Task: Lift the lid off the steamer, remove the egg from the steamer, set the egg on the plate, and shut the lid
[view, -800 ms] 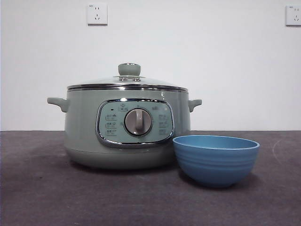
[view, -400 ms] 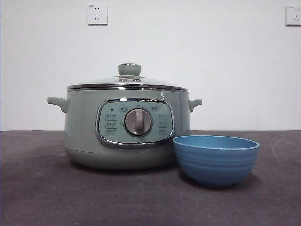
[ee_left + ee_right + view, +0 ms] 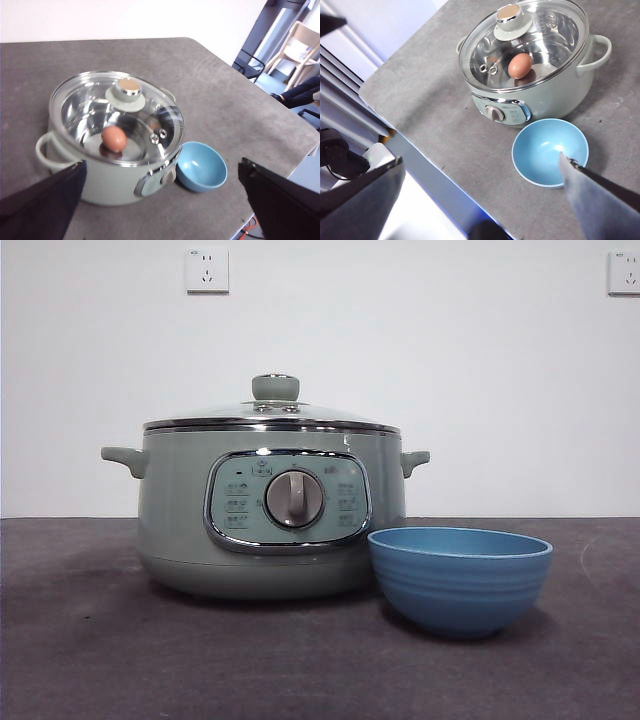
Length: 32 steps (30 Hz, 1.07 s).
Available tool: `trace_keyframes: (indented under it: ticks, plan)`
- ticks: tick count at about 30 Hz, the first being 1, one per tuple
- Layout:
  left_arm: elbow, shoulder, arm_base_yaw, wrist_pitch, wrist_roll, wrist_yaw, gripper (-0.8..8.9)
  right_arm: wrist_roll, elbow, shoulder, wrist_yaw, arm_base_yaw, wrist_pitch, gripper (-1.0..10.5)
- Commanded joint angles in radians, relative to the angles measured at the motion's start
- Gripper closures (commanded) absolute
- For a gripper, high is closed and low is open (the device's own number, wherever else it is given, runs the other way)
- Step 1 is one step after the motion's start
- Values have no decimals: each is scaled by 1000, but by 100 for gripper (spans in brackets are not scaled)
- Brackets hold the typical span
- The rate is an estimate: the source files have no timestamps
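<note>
the steamer sat shut on the table, one lid seated on its rim, nothing lifted yet.

one egg, brown, lay inside the steamer, seen through the glass lid from both wrist views. one plate, a deep blue bowl, stood on the table just in front of the steamer near its control panel, close to it, and it held nothing. one grey dial sat at the middle of that panel, and two small side handles stuck out from the pot. two wall sockets showed behind. the left gripper hung high above the table, jaws spread wide, holding nothing. the right gripper hung high too, jaws spread wide and empty.
</note>
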Motion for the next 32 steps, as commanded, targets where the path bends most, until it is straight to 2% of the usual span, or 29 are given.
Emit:
trace_keyframes:
  ticks: [1,5,12,16,24,32]
  plan:
    - [28,61,-35,51,-1,0,283,-3,0,0,-2,2,5,411]
    - [83,176,-109,120,-1,-41,283,-3,0,1,-2,2,6,411]
    - [199,404,-285,243,3,-231,283,-3,0,15,-2,2,6,411]
    - [262,535,-359,297,12,-304,283,-3,0,25,-2,2,6,411]
    - [307,745,-458,426,56,-452,283,-3,0,26,-2,2,6,411]
    - [307,879,-497,525,82,-551,284,-3,0,26,-2,2,6,411]
